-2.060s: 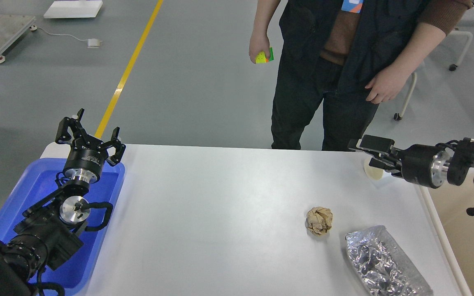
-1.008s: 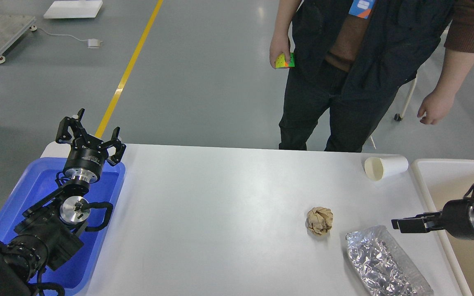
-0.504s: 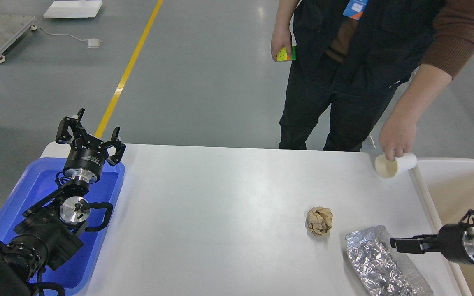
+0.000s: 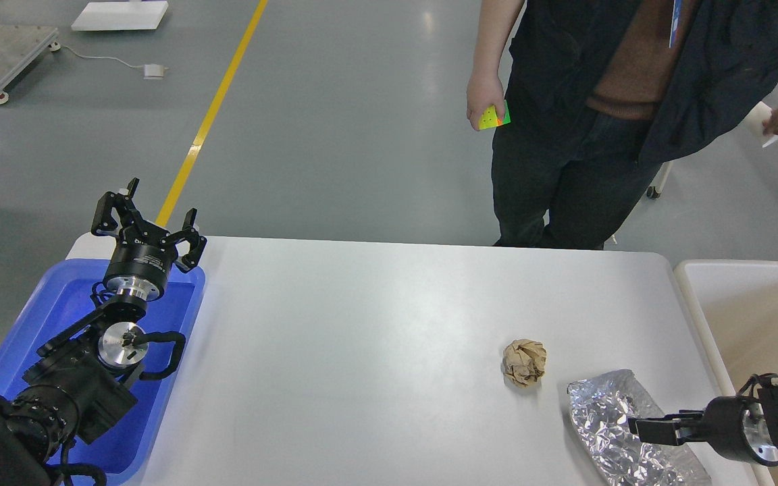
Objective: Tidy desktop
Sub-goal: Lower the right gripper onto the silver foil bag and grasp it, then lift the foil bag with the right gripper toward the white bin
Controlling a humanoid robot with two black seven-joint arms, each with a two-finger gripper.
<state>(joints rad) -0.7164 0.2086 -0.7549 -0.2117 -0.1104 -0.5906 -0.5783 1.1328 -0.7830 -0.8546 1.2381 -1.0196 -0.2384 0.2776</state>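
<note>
The white desktop (image 4: 362, 337) holds a crumpled brown paper ball (image 4: 524, 362) and a crinkled silver foil bag (image 4: 622, 432) at the front right. My left gripper (image 4: 146, 223) is open and empty, raised over the far end of the blue tray (image 4: 58, 304). My right gripper (image 4: 639, 429) comes in from the right and reaches over the foil bag's right side. It is seen side-on, so its fingers cannot be told apart. I cannot tell whether it touches the bag.
A cream-coloured bin (image 4: 699, 283) stands right of the table. A person stands at the far edge, holding a coloured cube (image 4: 494, 116) in one hand and a white object (image 4: 767, 128) in the other.
The person picked the white paper cup off the table's far right and stepped right. My right gripper moved nearer and lower, from beside the bin to over the foil bag. The left arm stayed still.
</note>
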